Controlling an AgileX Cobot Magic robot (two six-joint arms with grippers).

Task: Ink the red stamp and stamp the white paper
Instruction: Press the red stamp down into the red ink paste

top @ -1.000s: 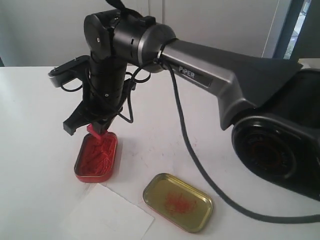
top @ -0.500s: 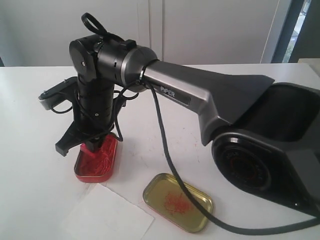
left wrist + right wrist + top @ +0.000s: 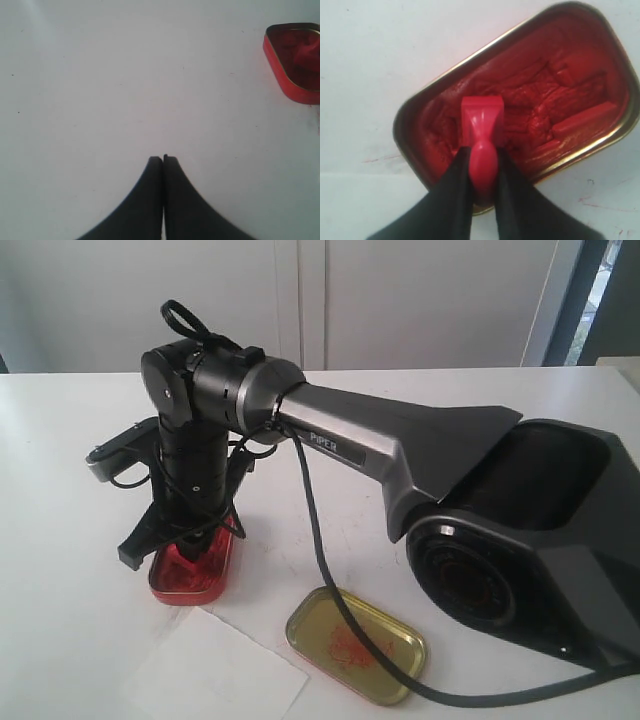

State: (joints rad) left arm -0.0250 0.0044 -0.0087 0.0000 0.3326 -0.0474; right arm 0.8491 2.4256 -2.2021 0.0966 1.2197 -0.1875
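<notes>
Red stamp (image 3: 481, 125) stands with its long axis near upright, its square base down on the lumpy, glossy paste in the rectangular red tin (image 3: 185, 592). My right pincer (image 3: 481, 151) pinches its rounded plastic handle. White paper (image 3: 225, 670) lies flat near a smeared brass lid (image 3: 400, 660) on the smooth white tabletop (image 3: 60, 620).

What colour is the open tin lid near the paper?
The lid is brass-gold with red smears inside; the exterior view shows it best.
</notes>
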